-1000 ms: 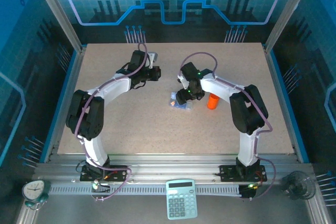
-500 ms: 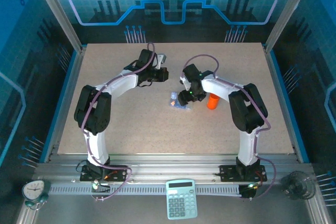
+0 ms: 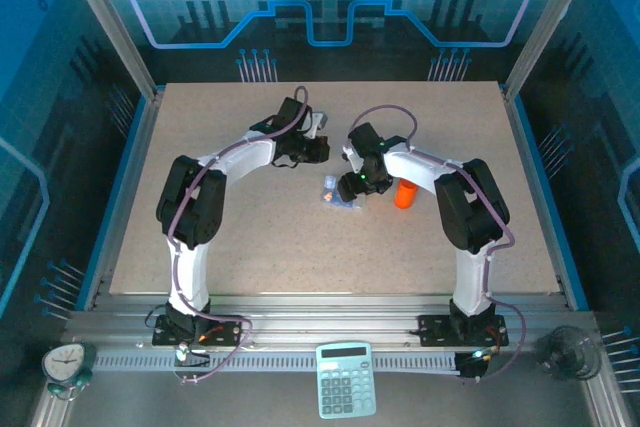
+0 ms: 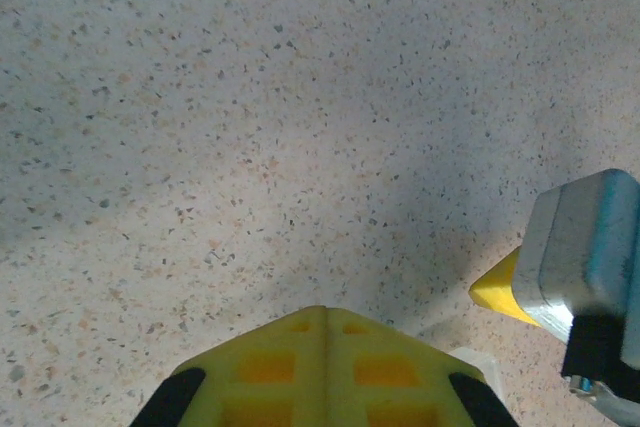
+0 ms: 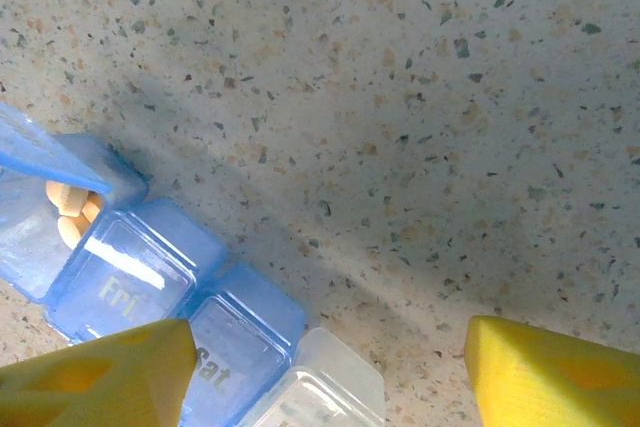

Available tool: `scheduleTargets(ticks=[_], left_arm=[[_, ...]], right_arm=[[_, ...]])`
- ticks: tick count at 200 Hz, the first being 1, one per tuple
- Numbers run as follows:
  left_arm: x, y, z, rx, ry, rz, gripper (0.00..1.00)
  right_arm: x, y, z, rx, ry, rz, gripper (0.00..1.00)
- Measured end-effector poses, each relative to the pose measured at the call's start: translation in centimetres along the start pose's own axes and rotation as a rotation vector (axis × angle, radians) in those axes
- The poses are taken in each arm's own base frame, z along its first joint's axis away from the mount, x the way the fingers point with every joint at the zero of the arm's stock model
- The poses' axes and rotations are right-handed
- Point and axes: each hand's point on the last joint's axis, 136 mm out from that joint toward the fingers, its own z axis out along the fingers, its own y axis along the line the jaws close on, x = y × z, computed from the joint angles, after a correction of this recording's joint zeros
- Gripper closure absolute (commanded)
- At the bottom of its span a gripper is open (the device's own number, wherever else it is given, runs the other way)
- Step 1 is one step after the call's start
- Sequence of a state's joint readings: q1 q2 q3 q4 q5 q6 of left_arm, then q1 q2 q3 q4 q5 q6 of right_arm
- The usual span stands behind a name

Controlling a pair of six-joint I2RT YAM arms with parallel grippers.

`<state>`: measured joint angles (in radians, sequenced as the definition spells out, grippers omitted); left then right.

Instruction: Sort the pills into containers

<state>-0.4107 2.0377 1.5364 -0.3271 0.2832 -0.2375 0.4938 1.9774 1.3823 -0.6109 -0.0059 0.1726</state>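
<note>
Now my left gripper (image 3: 318,150) has swung in from the left side of the table (image 3: 216,267) and sits just beside my right gripper (image 3: 352,184). Its yellow fingers (image 4: 300,347) are pressed together on nothing, above bare speckled surface. My right gripper (image 5: 328,342) has stayed low over the blue pill box (image 3: 336,195), its fingers spread with nothing between them, a touch narrower than a moment ago.

From the right wrist, the pill box (image 5: 160,277) lies just ahead of my left-hand finger. One compartment's lid (image 5: 40,162) is up, with tan pills (image 5: 70,215) inside; the "Fri" and "Sat" lids are down. The orange bottle (image 3: 404,192) stands just to the right.

I judge both arms are now gathered to work the box together, perhaps one steadying while the other handles a lid.
</note>
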Motion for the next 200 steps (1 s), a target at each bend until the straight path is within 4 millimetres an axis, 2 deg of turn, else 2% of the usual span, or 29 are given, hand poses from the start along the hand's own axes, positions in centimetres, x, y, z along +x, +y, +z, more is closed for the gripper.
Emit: scheduleTargets(ticks=[61, 94, 200], left_arm=[[1.3, -0.8, 1.5, 0.003, 0.08, 0.003, 1.0], [2.6, -0.6, 2.3, -0.003, 0.137, -0.011, 1.0], [4.5, -0.6, 2.5, 0.02, 0.202, -0.019, 1.0]], right_arm=[[0.0, 0.0, 0.1, -0.008, 0.0, 0.014, 0.27], [0.1, 0.0, 0.1, -0.013, -0.002, 0.014, 0.28], [-0.1, 0.0, 0.2, -0.027, -0.008, 0.03, 0.29]])
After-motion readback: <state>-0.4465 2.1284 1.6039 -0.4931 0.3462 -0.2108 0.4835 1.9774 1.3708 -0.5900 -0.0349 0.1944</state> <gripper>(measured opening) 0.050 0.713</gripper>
